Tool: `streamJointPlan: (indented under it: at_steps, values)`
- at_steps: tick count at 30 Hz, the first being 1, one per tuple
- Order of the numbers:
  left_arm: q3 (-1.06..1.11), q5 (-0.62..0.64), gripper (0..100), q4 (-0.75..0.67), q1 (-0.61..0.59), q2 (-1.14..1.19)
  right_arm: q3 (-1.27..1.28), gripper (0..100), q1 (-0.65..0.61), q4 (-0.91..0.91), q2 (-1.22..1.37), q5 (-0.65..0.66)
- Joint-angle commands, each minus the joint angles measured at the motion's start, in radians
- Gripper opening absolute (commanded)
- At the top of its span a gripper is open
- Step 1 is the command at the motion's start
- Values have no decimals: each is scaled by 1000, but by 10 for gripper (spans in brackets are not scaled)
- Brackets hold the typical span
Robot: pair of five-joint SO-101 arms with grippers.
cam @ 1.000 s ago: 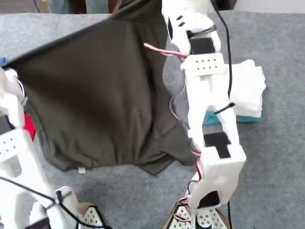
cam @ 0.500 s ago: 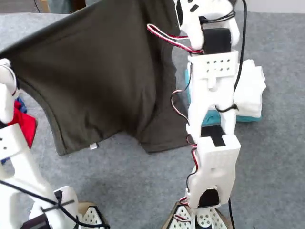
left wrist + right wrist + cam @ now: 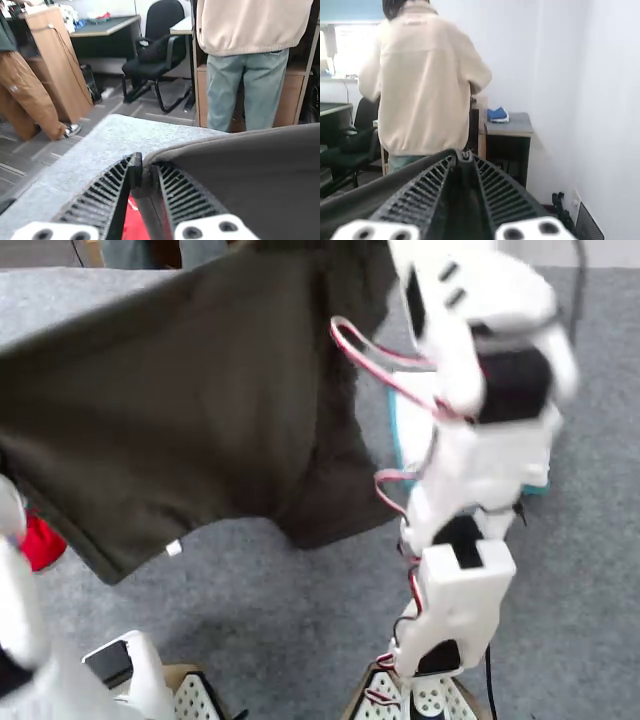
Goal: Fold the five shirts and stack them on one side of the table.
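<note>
A dark olive-brown shirt (image 3: 200, 420) hangs spread in the air above a grey carpeted table (image 3: 600, 390), held up by two white robot arms. In the high view the shirt covers most of the table's left and middle. Its upper edge runs off the far side of the picture, and its lower hem hangs loose above the table surface. A small white tag shows near the lower edge.

In the left wrist view, the left gripper (image 3: 142, 172) is clamped on the shirt's edge. Its two black ridged fingers (image 3: 107, 192) are pressed together, with a fold of dark cloth pinched between the tips. From there the shirt (image 3: 250, 175) stretches away to one side of the gripper.

In the right wrist view, the right gripper (image 3: 464, 159) is also closed tight on the shirt. The fingertips meet over a strip of dark fabric, and the shirt (image 3: 355, 202) falls away beneath and beside the fingers.

The right arm (image 3: 480, 440) rises tall at the shirt's right side. The left arm (image 3: 20, 640) stands at the near left corner. A red cloth (image 3: 40, 540) lies on the table under the shirt's left edge. A teal cloth (image 3: 396, 435) shows just beside the right arm, partly hidden behind it.
</note>
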Motion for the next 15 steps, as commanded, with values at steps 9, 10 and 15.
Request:
streamJointPlan:
  at_steps: [9,10,15]
  values:
    - [-463,-17,29,339,-18,-43,-53,14,5,186,-364,2]
    - [-501,-18,29,365,-18,-43,-53,14,5,186,-381,2]
    - [-591,-23,29,448,-18,-44,-51,14,5,186,-426,2]
